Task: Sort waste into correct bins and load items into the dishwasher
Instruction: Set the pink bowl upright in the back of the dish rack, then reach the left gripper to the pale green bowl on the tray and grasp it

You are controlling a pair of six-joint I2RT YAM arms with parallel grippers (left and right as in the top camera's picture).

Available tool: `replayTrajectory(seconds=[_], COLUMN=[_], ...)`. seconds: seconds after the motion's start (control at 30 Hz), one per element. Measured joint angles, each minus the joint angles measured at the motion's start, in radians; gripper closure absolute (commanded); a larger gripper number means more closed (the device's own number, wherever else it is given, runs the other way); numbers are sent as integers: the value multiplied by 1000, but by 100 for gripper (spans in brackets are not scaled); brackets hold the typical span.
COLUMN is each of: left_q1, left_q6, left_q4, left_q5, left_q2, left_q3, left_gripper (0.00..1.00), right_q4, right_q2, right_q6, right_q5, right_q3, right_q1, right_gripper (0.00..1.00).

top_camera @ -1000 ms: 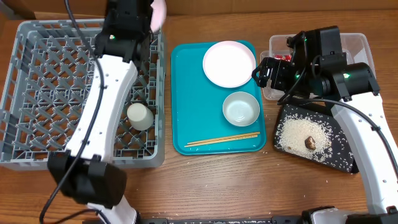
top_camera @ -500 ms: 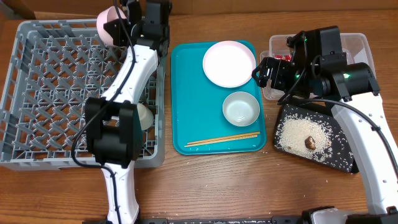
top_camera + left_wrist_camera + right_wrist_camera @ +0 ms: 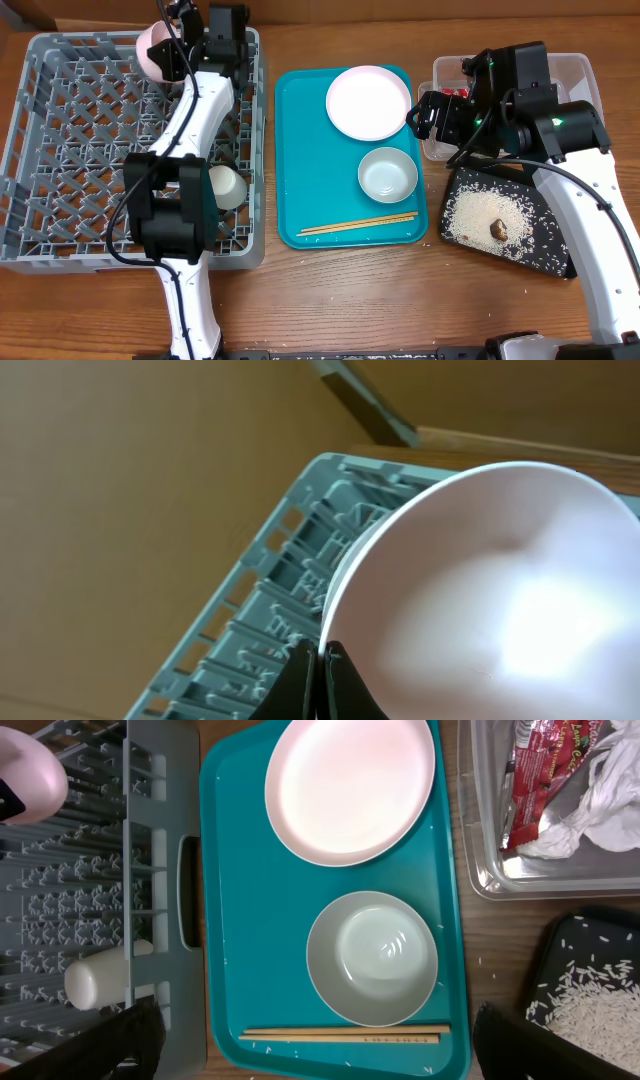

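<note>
**Bowl travels toward 9 o'clock along the rack's far wall**

Carried left from the far-right corner of the dish rack (image 3: 30, 150), where it hung a second ago, the pinkish-white bowl (image 3: 155, 52) now hangs near the middle of the rack's 12 o'clock wall. The left gripper (image 3: 318, 665) is clenched on the bowl's thin rim. The right gripper (image 3: 422, 118) is spread wide and empty at the 3 o'clock edge of the teal tray (image 3: 310, 150).

The bowl looks hard, glossy and light, probably breakable and slick. The rim is the only real purchase, and a pinch there may let the bowl swing, so it should go down gently.

The rack's floor is an open lattice with raised ribs that could prop a bowl on edge. Only a cup (image 3: 225, 186) stands in it, toward 4 o'clock, so much room remains. On the teal tray wait a plate (image 3: 368, 102) at 1 o'clock, a second bowl (image 3: 388, 174) and chopsticks (image 3: 357, 226) along the 6 o'clock edge. All of this sits on a wooden table (image 3: 330, 300).
</note>
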Motion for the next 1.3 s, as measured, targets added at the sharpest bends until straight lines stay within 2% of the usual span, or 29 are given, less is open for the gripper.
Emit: replayTrajectory(seconds=[0.43, 0.57, 0.63, 0.7, 0.87, 1.03, 1.13, 1.3], left_q1=[-37, -59, -80, -104, -146, -158, -164, -196], left_q6=[-1, 35, 46, 57, 68, 70, 69, 69], left_q4=[-14, -34, -51, -72, -123, -132, -151, -294], left_q5=[0, -2, 0, 10, 34, 48, 82, 221], left_q2=[9, 9, 11, 16, 39, 45, 45, 39], left_q3=[0, 0, 0, 0, -2, -4, -3, 56], left_gripper=[96, 92, 84, 68, 43, 33, 31, 20], right_q4=[-2, -2, -2, -2, -1, 3, 9, 9], right_q2=[0, 0, 0, 0, 0, 0, 0, 0], right_q6=[0, 0, 0, 0, 0, 0, 0, 0], right_q5=[2, 2, 2, 2, 2, 2, 3, 2], right_q3=[0, 0, 0, 0, 0, 0, 0, 0], right_q1=[0, 0, 0, 0, 0, 0, 0, 0], right_gripper=[0, 0, 0, 0, 0, 0, 0, 0])
